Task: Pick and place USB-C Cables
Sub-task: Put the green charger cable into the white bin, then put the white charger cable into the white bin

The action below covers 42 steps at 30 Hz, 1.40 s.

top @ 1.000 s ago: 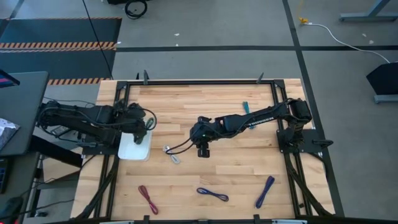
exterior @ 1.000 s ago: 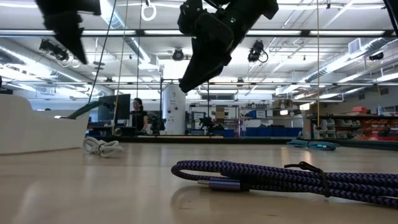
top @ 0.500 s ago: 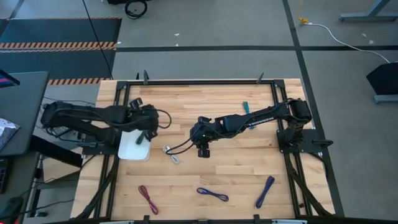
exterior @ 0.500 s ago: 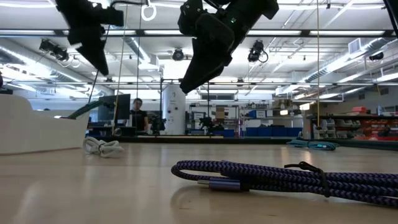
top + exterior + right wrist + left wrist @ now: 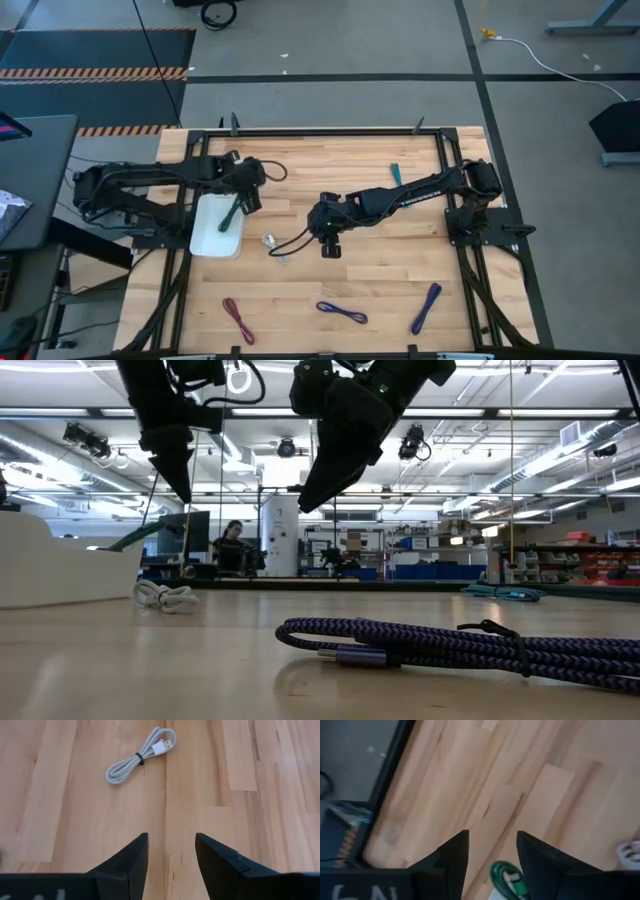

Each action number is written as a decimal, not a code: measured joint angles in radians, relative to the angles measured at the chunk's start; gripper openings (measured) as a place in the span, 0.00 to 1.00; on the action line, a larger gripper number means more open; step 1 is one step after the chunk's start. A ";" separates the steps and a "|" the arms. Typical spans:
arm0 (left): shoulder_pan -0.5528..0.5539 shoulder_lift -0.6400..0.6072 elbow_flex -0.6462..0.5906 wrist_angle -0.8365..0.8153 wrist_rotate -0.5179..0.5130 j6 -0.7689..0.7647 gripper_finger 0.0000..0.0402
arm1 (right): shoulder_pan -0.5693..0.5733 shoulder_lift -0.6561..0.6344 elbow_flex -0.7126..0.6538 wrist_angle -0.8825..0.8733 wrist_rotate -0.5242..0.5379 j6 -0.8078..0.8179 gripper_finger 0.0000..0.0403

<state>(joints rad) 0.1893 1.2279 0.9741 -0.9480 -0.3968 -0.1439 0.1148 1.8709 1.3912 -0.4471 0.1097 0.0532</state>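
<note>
Right claw (image 5: 331, 246) hovered spread, empty, over counter (image 5: 340, 165); white cable (image 5: 276, 246) lay at its 9 o'clock. Left claw (image 5: 243, 200) spread above tray (image 5: 210, 240) holding green cable (image 5: 231, 215). Risk: descending off-centre would nudge the bundle aside.

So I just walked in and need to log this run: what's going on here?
Two robot arms are sorting USB-C cables into a white tray. The green cable already lies in it, and the left hand, open, is beside the tray. The right hand, open, hovers mid-table near the silver-white cable. The teal, dark red, blue and purple cables remain on the table.
</note>
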 joint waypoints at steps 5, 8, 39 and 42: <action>0.079 0.010 -0.060 0.023 0.028 0.001 0.43 | 0.018 0.000 0.000 -0.019 0.000 0.010 0.42; 0.121 0.009 -0.147 0.050 0.035 0.002 0.43 | 0.029 0.000 0.000 -0.037 0.000 0.022 0.42; -0.412 -0.115 -0.149 0.191 0.142 -0.029 0.43 | 0.036 0.000 0.000 -0.089 0.001 0.056 0.42; -0.479 -0.103 -0.149 0.210 0.111 -0.043 0.43 | 0.036 0.000 0.000 -0.088 0.001 0.059 0.42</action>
<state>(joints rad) -0.2892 1.1250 0.8249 -0.7383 -0.2859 -0.1872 0.1513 1.8709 1.3911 -0.5351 0.1108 0.1124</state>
